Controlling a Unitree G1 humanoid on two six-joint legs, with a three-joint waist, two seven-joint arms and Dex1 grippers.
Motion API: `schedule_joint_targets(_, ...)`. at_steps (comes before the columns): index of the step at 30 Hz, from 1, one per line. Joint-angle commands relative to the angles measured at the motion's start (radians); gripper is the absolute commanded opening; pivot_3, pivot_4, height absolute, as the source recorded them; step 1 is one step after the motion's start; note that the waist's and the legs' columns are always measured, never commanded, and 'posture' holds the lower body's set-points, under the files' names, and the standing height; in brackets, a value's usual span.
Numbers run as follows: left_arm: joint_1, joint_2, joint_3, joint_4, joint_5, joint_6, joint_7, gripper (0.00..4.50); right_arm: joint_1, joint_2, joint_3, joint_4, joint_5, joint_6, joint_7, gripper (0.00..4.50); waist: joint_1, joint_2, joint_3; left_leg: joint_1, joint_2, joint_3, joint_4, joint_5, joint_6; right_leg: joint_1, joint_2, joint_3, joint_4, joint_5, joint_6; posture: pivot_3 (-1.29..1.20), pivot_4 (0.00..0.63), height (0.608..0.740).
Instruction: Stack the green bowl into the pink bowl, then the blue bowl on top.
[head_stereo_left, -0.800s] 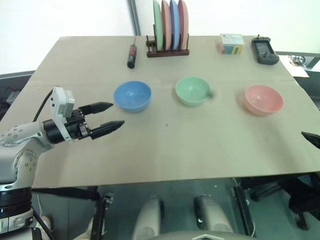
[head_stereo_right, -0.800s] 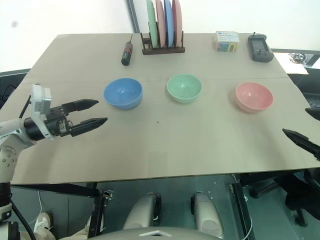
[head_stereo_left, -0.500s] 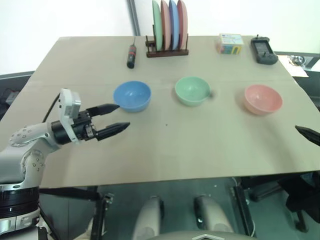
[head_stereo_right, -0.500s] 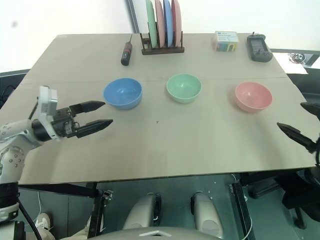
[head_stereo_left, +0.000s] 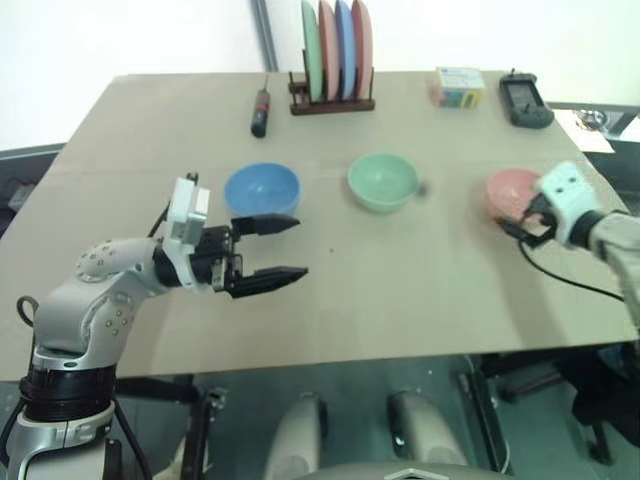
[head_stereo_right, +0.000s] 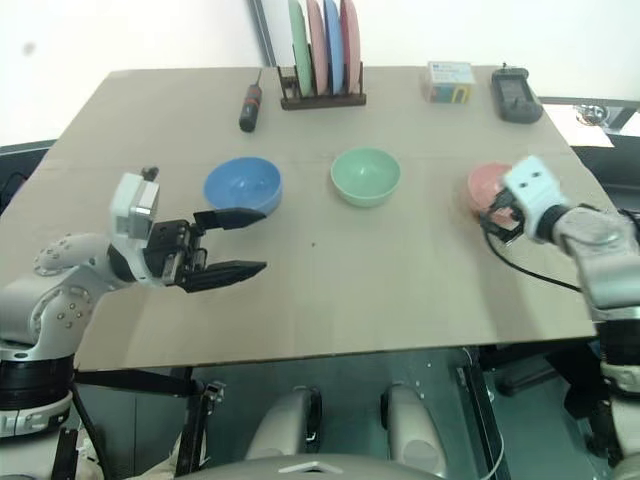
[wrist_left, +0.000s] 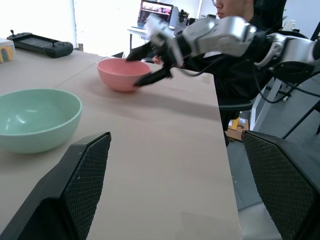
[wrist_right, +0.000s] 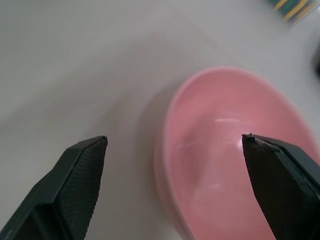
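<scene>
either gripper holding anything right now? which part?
Nothing held. Left gripper is open over bare table by the blue bowl. Right gripper is open at the pink bowl, one finger each side of its near rim, not closed.

1. The table (head_stereo_left: 420, 290) was plain tan.
2. The blue bowl (head_stereo_left: 262, 189), left of centre, was plain light blue.
3. The green bowl (head_stereo_left: 383, 181), at centre, was pale mint green.
4. The pink bowl (wrist_right: 235, 150), at right, was salmon pink and glossy inside.
5. The plates (head_stereo_left: 337, 48), at top centre, ran green, pink, blue, pink in a dark brown rack (head_stereo_left: 332, 104).
6. The screwdriver (head_stereo_left: 261, 110), upper left, was black with a red band.
7. The box (head_stereo_left: 459, 87), upper right, was pale with blue, yellow and green stripes.
8. The controller (head_stereo_left: 525, 101), far upper right, was black.
9. The left gripper (head_stereo_left: 287, 248) had black fingers on a white and silver arm.
10. The right gripper (wrist_left: 145, 67) had black fingers under a white block.
</scene>
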Motion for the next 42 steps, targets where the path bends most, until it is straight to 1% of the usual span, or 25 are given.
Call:
schedule_joint_targets(1, 0.024, 0.029, 0.055, -0.064, -0.042, 0.018, 0.01, 4.5, -0.095, 0.021, 0.021, 0.158, -0.078, -0.052, -0.042, 3.37, -0.001, 0.0, 0.0, -0.001, 0.0, 0.0, 0.0, 0.0, 0.0, -0.001, 0.0, 0.0, -0.001, 0.0, 0.0, 0.0, 0.15, 0.74)
schedule_joint_targets(2, 0.04, 0.037, 0.065, -0.068, -0.038, 0.016, 0.009, 4.5, -0.114, 0.032, 0.021, 0.188, -0.083, -0.057, -0.045, 2.9, -0.005, 0.0, 0.0, -0.003, 0.0, 0.0, 0.001, 0.0, 0.0, -0.002, -0.001, 0.0, -0.001, 0.0, 0.0, 0.0, 0.15, 0.74)
schedule_joint_targets(5, 0.083, 0.05, 0.093, -0.076, -0.032, 0.006, 0.011, 4.5, -0.15, 0.039, 0.012, 0.224, -0.092, -0.069, -0.036, 1.98, -0.006, 0.0, 0.0, -0.003, 0.0, 0.001, 0.001, 0.0, 0.0, -0.002, -0.001, 0.0, -0.002, 0.0, 0.0, 0.0, 0.15, 0.74)
schedule_joint_targets(6, 0.092, 0.05, 0.098, -0.081, -0.035, 0.005, 0.014, 4.5, -0.152, 0.037, 0.01, 0.222, -0.094, -0.068, -0.03, 1.5, -0.006, 0.0, 0.0, -0.003, 0.0, 0.0, 0.0, 0.0, 0.0, -0.002, -0.001, 0.0, -0.002, 0.0, 0.0, 0.0, 0.15, 0.74)
schedule_joint_targets(7, 0.098, 0.048, 0.099, -0.088, -0.037, 0.005, 0.018, 4.5, -0.152, 0.035, 0.008, 0.214, -0.095, -0.067, -0.024, 1.3, -0.006, 0.0, 0.0, -0.003, 0.0, 0.0, 0.0, 0.0, 0.0, -0.002, -0.001, -0.001, -0.001, 0.0, 0.0, 0.0, 0.15, 0.74)
schedule_joint_targets(8, 0.102, 0.046, 0.099, -0.095, -0.038, 0.004, 0.022, 4.5, -0.15, 0.032, 0.005, 0.2, -0.094, -0.062, -0.018, 0.72, -0.006, 0.0, 0.0, -0.003, 0.0, 0.0, 0.001, 0.0, 0.0, -0.002, -0.001, -0.001, -0.001, 0.0, 0.0, 0.0, 0.15, 0.74)
schedule_joint_targets(10, 0.106, 0.04, 0.097, -0.105, -0.04, 0.005, 0.032, 4.5, -0.143, 0.027, 0.001, 0.156, -0.087, -0.038, 0.001, 0.03, -0.008, 0.0, 0.0, -0.003, 0.0, 0.0, 0.001, 0.0, 0.0, -0.002, -0.001, -0.001, 0.0, 0.0, 0.0, 0.0, 0.15, 0.74)
schedule_joint_targets(12, 0.104, 0.034, 0.087, -0.11, -0.037, 0.002, 0.043, 4.5, -0.123, 0.022, -0.005, 0.081, -0.07, -0.001, 0.031, 0.03, -0.008, 0.0, 0.0, -0.002, 0.0, 0.0, 0.002, 0.0, 0.0, -0.002, -0.001, 0.0, 0.001, 0.0, 0.0, 0.0, 0.15, 0.74)
schedule_joint_targets(15, 0.101, 0.031, 0.079, -0.106, -0.029, -0.002, 0.055, 4.5, -0.058, 0.012, -0.016, -0.111, -0.022, 0.082, 0.099, 0.03, -0.008, 0.0, 0.0, -0.001, 0.0, 0.0, 0.002, 0.0, 0.0, -0.002, 0.0, 0.0, 0.004, 0.0, 0.0, 0.0, 0.15, 0.74)
schedule_joint_targets(18, 0.095, 0.029, 0.071, -0.098, -0.013, -0.002, 0.078, 4.5, 0.052, -0.01, -0.001, -0.397, 0.062, 0.216, 0.188, 0.03, -0.006, 0.0, 0.0, 0.0, 0.0, 0.0, 0.002, 0.0, 0.0, -0.002, 0.0, 0.0, 0.006, 0.0, 0.0, 0.0, 0.15, 0.74)
schedule_joint_targets(20, 0.087, 0.023, 0.064, -0.086, 0.005, -0.001, 0.109, 4.5, 0.113, -0.013, 0.023, -0.571, 0.094, 0.299, 0.207, 0.03, -0.005, 0.001, 0.0, 0.001, 0.0, -0.001, 0.002, 0.0, 0.0, -0.002, 0.0, 0.0, 0.008, 0.0, 0.0, 0.0, 0.15, 0.74)
schedule_joint_targets(21, 0.083, 0.025, 0.055, -0.075, 0.022, -0.002, 0.121, 4.5, 0.138, 0.014, 0.054, -0.656, 0.097, 0.337, 0.187, 0.03, -0.005, 0.001, 0.0, 0.001, 0.0, -0.001, 0.002, 0.0, 0.0, -0.002, 0.0, 0.0, 0.009, 0.0, 0.0, 0.0, 0.15, 0.74)
schedule_joint_targets(23, 0.075, 0.023, 0.043, -0.062, 0.04, 0.007, 0.146, 4.5, 0.153, 0.074, 0.114, -0.752, 0.108, 0.414, 0.151, 0.03, -0.009, 0.0, 0.0, 0.002, 0.0, -0.001, 0.003, 0.0, 0.0, -0.002, 0.001, 0.0, 0.01, -0.001, 0.0, 0.0, 0.15, 0.74)
schedule_joint_targets(25, 0.069, 0.02, 0.039, -0.059, 0.037, 0.021, 0.157, 4.5, 0.142, 0.133, 0.152, -0.785, 0.104, 0.503, 0.104, 0.03, -0.013, 0.0, 0.0, 0.004, 0.002, 0.0, 0.003, 0.0, 0.0, -0.002, 0.002, 0.0, 0.011, -0.004, 0.0, 0.0, 0.15, 0.74)
schedule_joint_targets(28, 0.056, 0.017, 0.028, -0.056, 0.044, 0.014, 0.162, 4.5, 0.126, 0.188, 0.215, -0.792, 0.084, 0.553, 0.06, 0.03, -0.01, -0.001, -0.001, 0.004, 0.002, 0.0, 0.005, 0.0, 0.0, -0.001, 0.002, 0.001, 0.013, -0.005, 0.0, 0.0, 0.15, 0.74)
schedule_joint_targets(31, 0.046, 0.017, 0.013, -0.053, 0.06, -0.001, 0.159, 4.5, 0.11, 0.209, 0.279, -0.768, 0.054, 0.567, 0.027, 1.21, -0.009, -0.003, -0.002, 0.004, 0.002, 0.0, 0.006, 0.0, 0.0, -0.001, 0.002, 0.001, 0.012, -0.005, 0.0, 0.0, 0.15, 0.74)
schedule_joint_targets(32, 0.041, 0.017, 0.011, -0.052, 0.06, 0.001, 0.16, 4.5, 0.107, 0.214, 0.28, -0.772, 0.06, 0.576, 0.024, 1.49, -0.007, -0.002, -0.001, 0.004, 0.002, 0.0, 0.006, 0.0, 0.0, -0.001, 0.002, 0.001, 0.012, -0.004, -0.001, 0.0, 0.15, 0.74)
schedule_joint_targets(33, 0.037, 0.017, 0.012, -0.049, 0.061, 0.004, 0.162, 4.5, 0.105, 0.215, 0.277, -0.784, 0.07, 0.59, 0.025, 2.03, -0.007, -0.002, -0.001, 0.003, 0.002, 0.0, 0.006, 0.0, 0.0, -0.002, 0.002, 0.001, 0.012, -0.003, -0.004, 0.0, 0.15, 0.74)
schedule_joint_targets(34, 0.034, 0.018, 0.012, -0.046, 0.063, 0.006, 0.163, 4.5, 0.105, 0.215, 0.274, -0.794, 0.079, 0.601, 0.027, 2.32, -0.006, -0.002, -0.001, 0.003, 0.001, 0.0, 0.005, 0.0, 0.0, -0.002, 0.002, 0.001, 0.012, -0.003, -0.004, 0.0, 0.15, 0.74)
schedule_joint_targets(35, 0.032, 0.018, 0.013, -0.044, 0.065, 0.007, 0.163, 4.5, 0.104, 0.214, 0.273, -0.801, 0.085, 0.609, 0.027, 2.87, -0.006, -0.002, -0.001, 0.003, 0.001, 0.0, 0.005, 0.0, 0.0, -0.002, 0.002, 0.001, 0.012, -0.003, -0.004, 0.0, 0.15, 0.74)
schedule_joint_targets(36, 0.032, 0.018, 0.013, -0.045, 0.065, 0.01, 0.164, 4.5, 0.106, 0.215, 0.266, -0.808, 0.091, 0.616, 0.024, 3.16, -0.007, -0.002, -0.001, 0.003, 0.001, 0.0, 0.005, 0.0, 0.0, -0.002, 0.002, 0.001, 0.012, -0.003, -0.004, 0.0, 0.15, 0.74)
schedule_joint_targets(38, 0.035, 0.02, 0.013, -0.042, 0.067, 0.019, 0.169, 4.5, 0.107, 0.215, 0.242, -0.829, 0.108, 0.638, 0.024, 4.04, -0.007, -0.002, -0.001, 0.002, 0.001, 0.0, 0.005, 0.0, 0.0, -0.002, 0.002, 0.001, 0.011, -0.003, -0.004, 0.0, 0.15, 0.74)
schedule_joint_targets(39, 0.035, 0.02, 0.013, -0.04, 0.077, 0.013, 0.176, 4.5, 0.105, 0.213, 0.219, -0.848, 0.125, 0.656, 0.03, 4.36, -0.007, -0.002, -0.001, 0.002, 0.001, 0.0, 0.004, 0.0, 0.0, -0.002, 0.002, 0.001, 0.011, -0.003, -0.004, 0.0, 0.15, 0.74)
schedule_joint_targets(40, 0.032, 0.015, 0.014, -0.039, 0.088, 0.012, 0.195, 4.5, 0.103, 0.21, 0.189, -0.874, 0.145, 0.667, 0.038, 4.46, -0.007, -0.002, -0.001, 0.002, 0.001, 0.0, 0.004, 0.0, 0.0, -0.002, 0.002, 0.001, 0.011, -0.003, -0.004, 0.0, 0.15, 0.74)
schedule_joint_targets(42, 0.024, 0.007, 0.014, -0.042, 0.097, 0.008, 0.218, 4.5, 0.093, 0.253, 0.095, -0.911, 0.183, 0.687, 0.018, 4.46, -0.007, -0.002, -0.001, 0.003, 0.001, 0.0, 0.004, 0.0, 0.0, -0.002, 0.002, 0.001, 0.012, -0.003, -0.003, 0.0, 0.15, 0.74)
